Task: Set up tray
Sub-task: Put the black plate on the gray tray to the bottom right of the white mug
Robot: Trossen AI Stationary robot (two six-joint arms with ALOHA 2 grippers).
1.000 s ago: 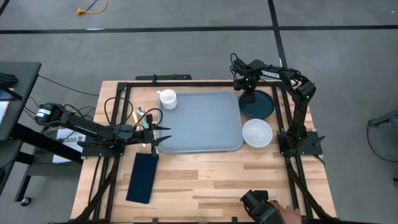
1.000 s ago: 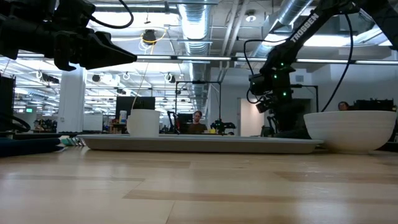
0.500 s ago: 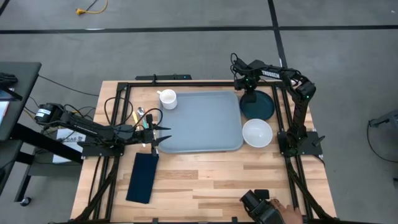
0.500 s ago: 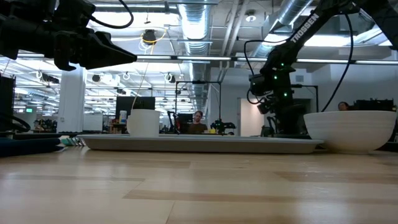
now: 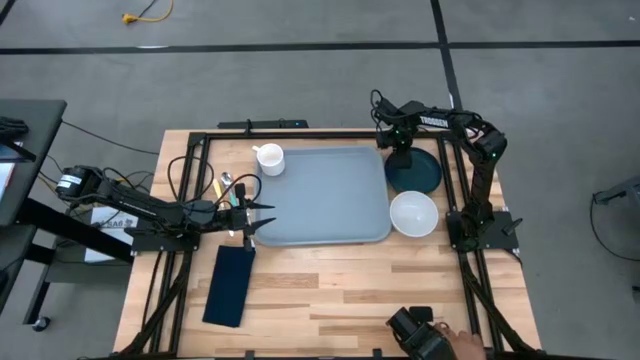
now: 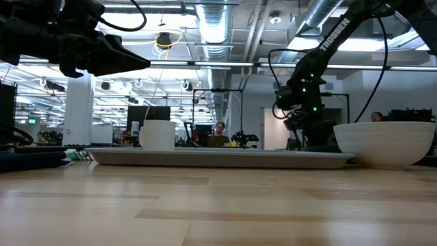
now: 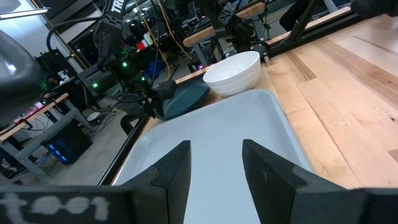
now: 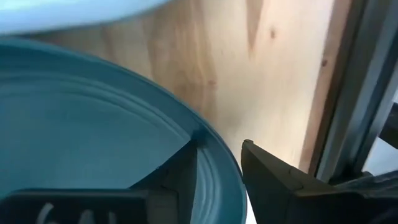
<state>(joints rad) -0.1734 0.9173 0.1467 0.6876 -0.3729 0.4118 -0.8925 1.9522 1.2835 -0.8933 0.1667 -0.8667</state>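
The grey-blue tray lies flat in the middle of the table. Beside its far right corner lies a dark teal plate. My right gripper points down at the plate's far left rim, open, with one finger inside the rim and one outside. My left gripper hovers level at the tray's left edge, open and empty; its fingers look out over the tray. My right gripper straddles the plate's rim from above. Its inner finger stands close over the plate's inner slope, and a narrow gap shows between the rim and the outer finger. I cannot tell whether either finger touches. The plate lies flat on the table.
A white cup stands in the tray's far left corner, and a white bowl sits on the table beside the tray's right edge. A folded navy napkin lies near left, with cutlery by the tray's left edge. Black frame rails run along the table's sides.
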